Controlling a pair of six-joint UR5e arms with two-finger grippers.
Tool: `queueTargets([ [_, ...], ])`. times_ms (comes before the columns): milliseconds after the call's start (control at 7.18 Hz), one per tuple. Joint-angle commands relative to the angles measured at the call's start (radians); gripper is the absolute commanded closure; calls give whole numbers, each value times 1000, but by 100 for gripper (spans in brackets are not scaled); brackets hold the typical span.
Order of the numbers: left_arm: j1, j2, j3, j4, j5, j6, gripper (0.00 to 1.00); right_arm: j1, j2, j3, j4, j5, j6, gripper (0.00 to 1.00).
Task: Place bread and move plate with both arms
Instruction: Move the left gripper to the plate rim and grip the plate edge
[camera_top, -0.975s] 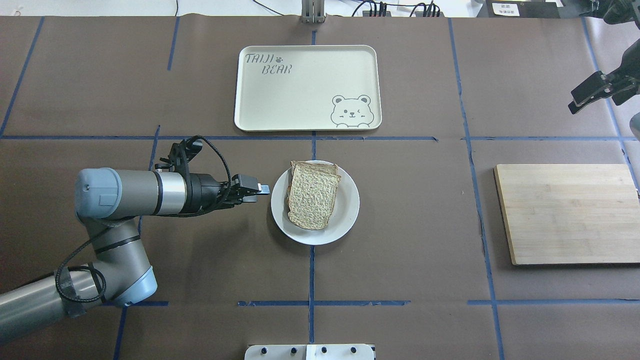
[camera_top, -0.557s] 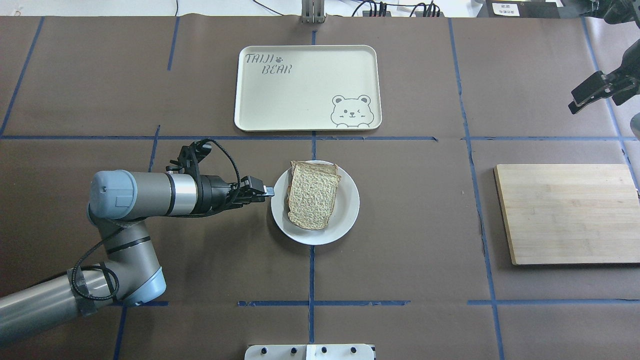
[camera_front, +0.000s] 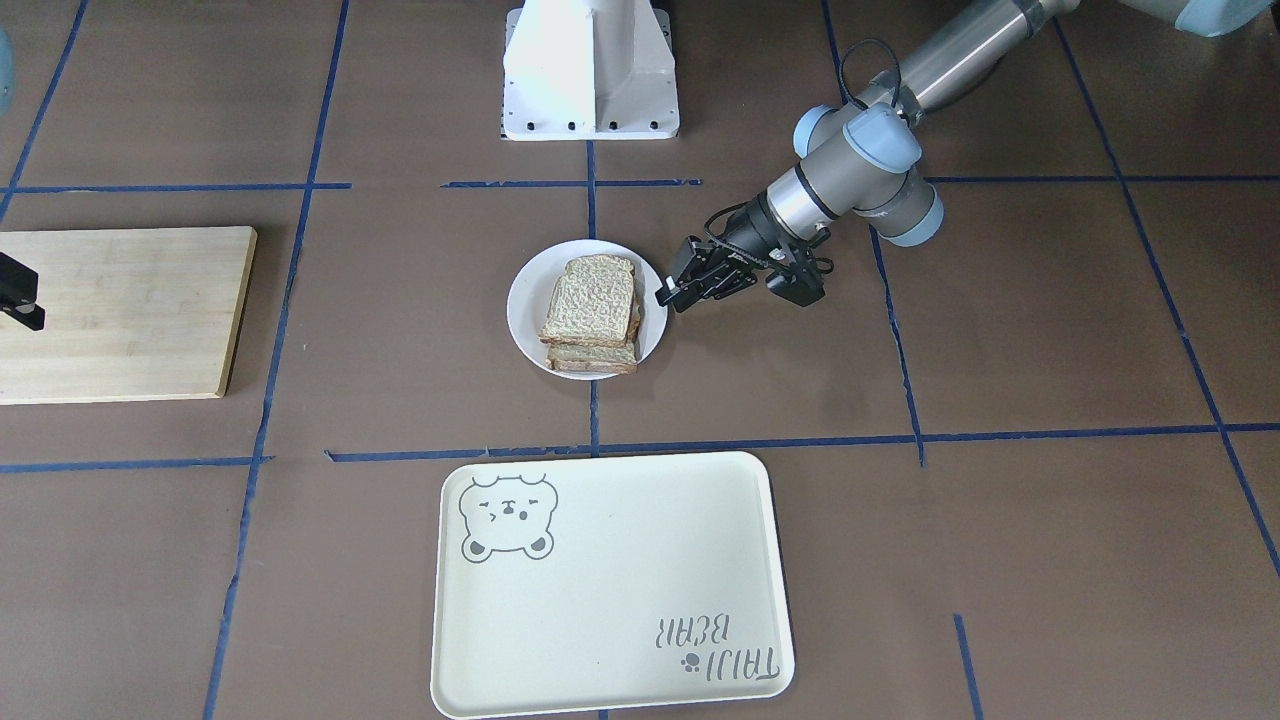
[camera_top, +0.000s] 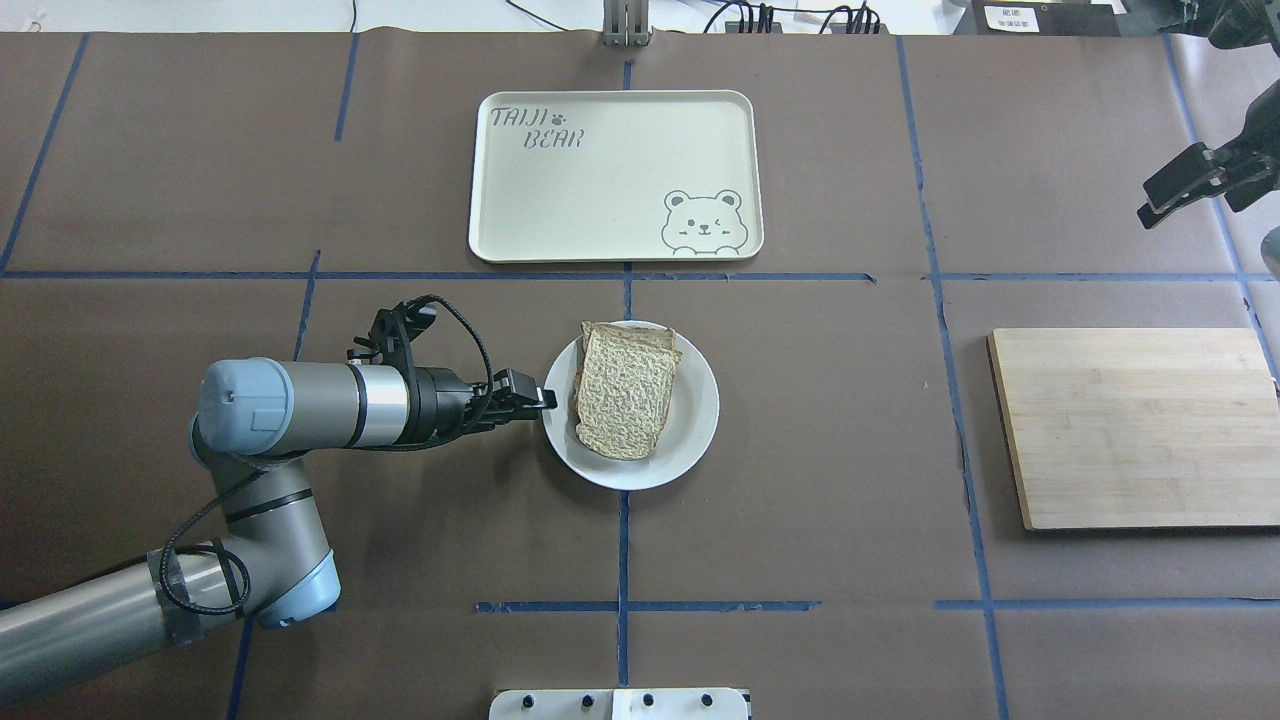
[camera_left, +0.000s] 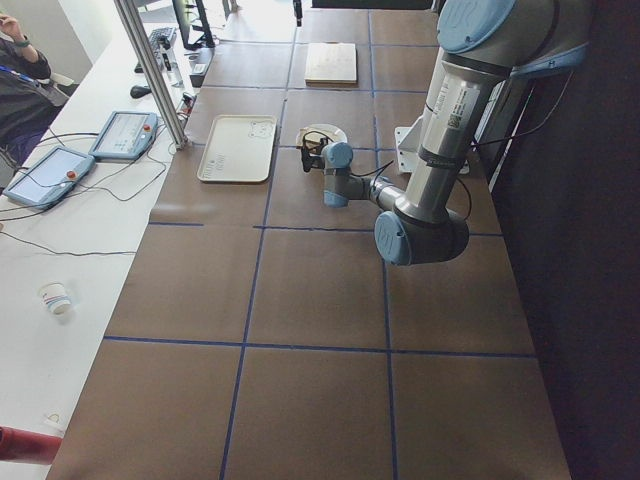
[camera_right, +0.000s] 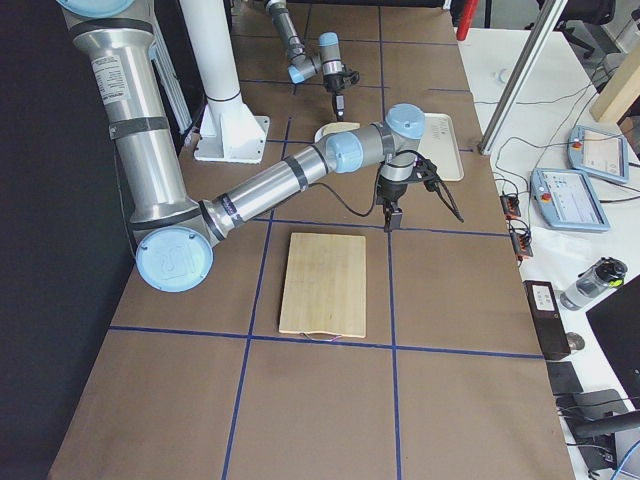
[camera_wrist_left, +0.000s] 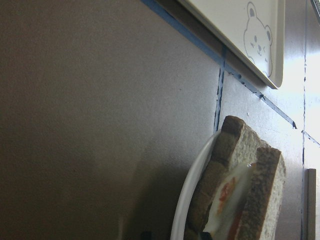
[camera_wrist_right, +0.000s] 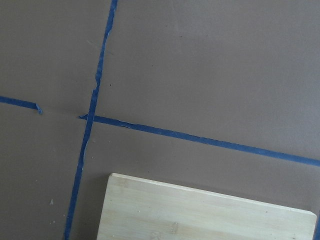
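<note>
The white plate (camera_top: 692, 440) sits mid-table with the bread (camera_top: 627, 390) as the bare top slice of a stack. The left wrist view shows the plate rim (camera_wrist_left: 192, 190), the top slice (camera_wrist_left: 265, 200) and egg (camera_wrist_left: 227, 200) under it. My left gripper (camera_top: 547, 400) lies low and slanting down at the plate's left rim (camera_front: 525, 300), turned on its side; it looks open, and I cannot tell whether it touches the rim. It also shows in the front view (camera_front: 666, 297). My right gripper (camera_top: 1163, 198) hangs open and empty at the far right, beyond the board.
A cream bear tray (camera_top: 600, 180) lies beyond the plate. A bare wooden cutting board (camera_top: 1135, 425) lies at the right, seen also in the right wrist view (camera_wrist_right: 200, 210). The white robot base (camera_front: 590, 70) stands on the near side.
My left gripper has moved down a little at the plate's left rim. The plate, bread and right arm have not moved.
</note>
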Motion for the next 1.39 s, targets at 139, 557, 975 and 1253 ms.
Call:
queueTargets([
  [139,51,-18,2,1,56,0,58,0,-2,0,1,-2,0,0],
  [557,56,-33,28,1,58,-1,61,0,-2,2,-1,-2,2,0],
  [975,51,-33,8,-3,55,-102,95,11,-6,3,-1,20,2,0],
  [1253,27,-53,-28,-8,52,-220,100,38,-25,3,2,41,-3,0],
])
